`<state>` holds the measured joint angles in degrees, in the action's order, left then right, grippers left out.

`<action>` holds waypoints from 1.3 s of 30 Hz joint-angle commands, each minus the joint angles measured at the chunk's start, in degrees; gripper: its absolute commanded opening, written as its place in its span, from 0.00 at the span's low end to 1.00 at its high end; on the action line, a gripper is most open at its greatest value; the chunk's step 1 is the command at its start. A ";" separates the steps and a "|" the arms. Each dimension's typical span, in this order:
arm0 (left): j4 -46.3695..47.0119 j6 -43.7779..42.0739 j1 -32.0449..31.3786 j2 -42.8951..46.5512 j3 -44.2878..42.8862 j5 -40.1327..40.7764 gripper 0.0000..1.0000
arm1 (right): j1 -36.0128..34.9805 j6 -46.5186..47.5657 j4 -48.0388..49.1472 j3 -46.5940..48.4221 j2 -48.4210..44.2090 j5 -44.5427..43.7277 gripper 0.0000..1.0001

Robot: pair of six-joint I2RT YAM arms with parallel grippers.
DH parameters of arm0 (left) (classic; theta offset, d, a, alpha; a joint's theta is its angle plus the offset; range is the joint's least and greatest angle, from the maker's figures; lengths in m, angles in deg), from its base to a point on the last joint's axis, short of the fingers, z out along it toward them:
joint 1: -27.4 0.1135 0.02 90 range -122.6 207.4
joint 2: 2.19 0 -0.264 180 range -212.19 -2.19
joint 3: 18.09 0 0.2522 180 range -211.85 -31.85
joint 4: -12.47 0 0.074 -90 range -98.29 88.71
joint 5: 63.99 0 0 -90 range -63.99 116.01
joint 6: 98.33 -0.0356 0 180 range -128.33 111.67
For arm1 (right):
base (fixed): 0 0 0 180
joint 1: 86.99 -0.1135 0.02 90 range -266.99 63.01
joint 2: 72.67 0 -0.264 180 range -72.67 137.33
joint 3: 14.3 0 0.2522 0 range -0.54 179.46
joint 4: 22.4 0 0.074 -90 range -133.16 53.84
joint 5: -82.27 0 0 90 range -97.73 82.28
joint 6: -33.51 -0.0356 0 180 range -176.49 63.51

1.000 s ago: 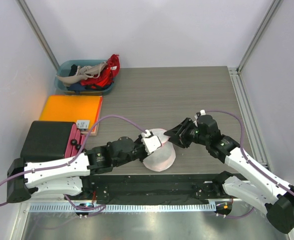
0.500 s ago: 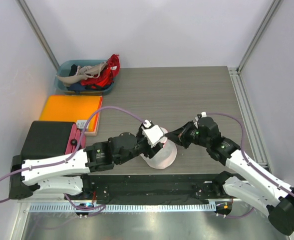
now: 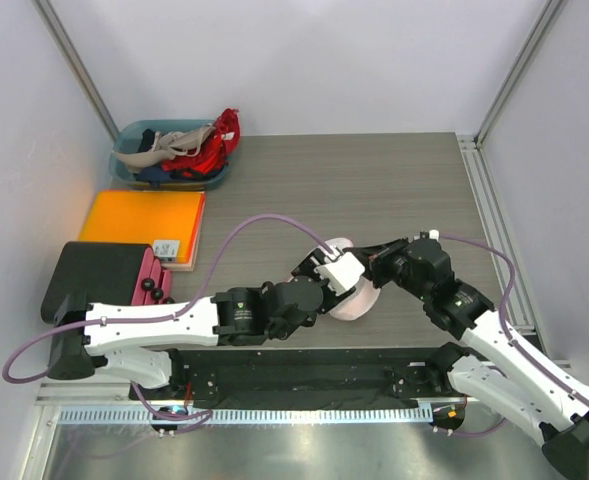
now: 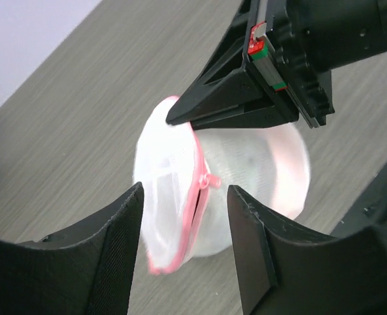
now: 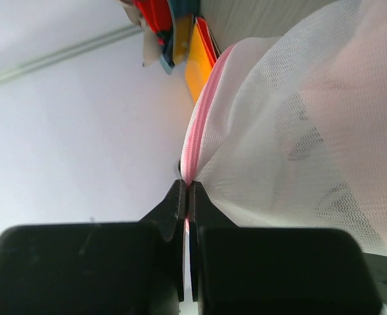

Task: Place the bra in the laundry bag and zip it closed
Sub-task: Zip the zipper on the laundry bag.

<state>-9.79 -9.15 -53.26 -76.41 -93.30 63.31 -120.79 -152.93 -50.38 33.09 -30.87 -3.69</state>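
Observation:
The laundry bag [image 3: 359,298], a white mesh pouch with pink zip trim, hangs well above the table. My right gripper [image 5: 186,190] is shut on its pink zip edge [image 5: 203,118]; in the left wrist view the right fingertips [image 4: 175,119] pinch the bag's [image 4: 246,190] top. The zip pull [image 4: 211,182] dangles partway along the trim, and the zip gapes below it. My left gripper [image 4: 183,197] is open, a finger on each side of the bag without touching it. A pinkish shape shows through the mesh; whether it is the bra I cannot tell.
A teal bin [image 3: 129,133] with beige and red garments stands at the back left. An orange folder [image 3: 144,215] and a black box [image 3: 99,280] lie along the left side. A metal rail [image 3: 489,200] bounds the table on the right.
My left gripper let go of the bag and opened, and its arm reached further right. My right gripper shut on the zip edge and drew the bag rightward.

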 commanded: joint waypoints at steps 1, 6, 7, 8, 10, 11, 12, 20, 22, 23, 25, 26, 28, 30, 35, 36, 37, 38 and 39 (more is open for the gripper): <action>8.23 -1.99 0.24 2.41 -0.42 3.67 0.54 | -0.12 -3.67 6.66 2.66 2.22 -8.51 0.01; 7.71 -0.33 3.66 0.57 -1.39 -1.26 0.37 | -0.12 -2.26 7.01 5.39 5.83 -10.09 0.01; 6.48 0.55 5.06 -0.31 -2.78 -1.44 0.35 | -0.12 -2.34 7.01 5.40 6.10 -11.14 0.01; 5.25 2.91 5.60 -0.84 -3.41 -1.79 0.32 | -0.21 -2.52 7.01 5.40 6.27 -11.59 0.01; 3.92 3.81 6.22 -2.07 -3.94 -2.67 0.32 | -0.12 -2.87 7.10 5.66 6.62 -12.47 0.01; 3.92 3.98 6.22 -2.42 -4.03 -2.93 0.37 | -0.12 -3.13 7.27 5.75 6.89 -12.82 0.01; 4.27 4.33 6.31 -2.95 -4.11 -2.50 0.41 | -0.12 -3.83 7.62 5.75 6.98 -13.08 0.01; 11.03 4.16 6.48 -8.22 -3.68 3.83 0.45 | -0.12 -4.89 9.56 7.85 9.00 -13.09 0.01; 11.04 3.98 6.40 -9.71 -4.81 6.46 0.38 | -0.12 -5.24 9.65 7.77 9.18 -12.91 0.01; 10.95 4.24 6.40 -11.29 -5.25 7.78 0.33 | -0.12 -5.33 9.73 7.77 9.44 -12.82 0.01; 11.13 4.60 6.40 -12.79 -6.31 10.84 0.32 | -0.12 -5.60 10.00 7.77 9.61 -12.73 0.01; 11.30 4.60 6.40 -13.75 -6.66 12.00 0.33 | -0.12 -5.86 10.09 7.94 9.79 -12.65 0.01; 11.30 4.77 6.40 -16.39 -8.24 15.68 0.34 | -0.12 -5.86 10.26 8.21 9.96 -12.30 0.01; 11.48 4.77 6.48 -17.97 -9.03 16.84 0.38 | -0.12 -5.60 10.18 8.65 10.14 -12.21 0.01; 11.40 4.86 6.57 -18.42 -8.95 19.74 0.24 | -0.12 -5.07 9.47 8.21 9.09 -12.73 0.01; 11.04 5.04 6.75 -18.33 -8.78 19.83 0.20 | -0.04 -5.07 9.56 8.04 8.91 -12.73 0.01; 10.78 5.04 6.83 -17.81 -7.99 19.83 0.11 | 0.14 -4.81 9.65 8.03 8.82 -12.04 0.01; 10.69 5.04 7.01 -17.37 -7.37 19.48 0.07 | 0.23 -4.28 9.56 8.21 8.74 -11.68 0.01; 10.69 4.95 7.10 -16.84 -5.98 19.30 0.04 | 0.58 -3.84 9.47 8.30 8.56 -11.07 0.01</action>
<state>-1.54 -5.61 -46.71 -95.27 -100.10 79.83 -120.72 -157.31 -44.81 38.36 -20.32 -15.04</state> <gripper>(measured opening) 0.092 0.034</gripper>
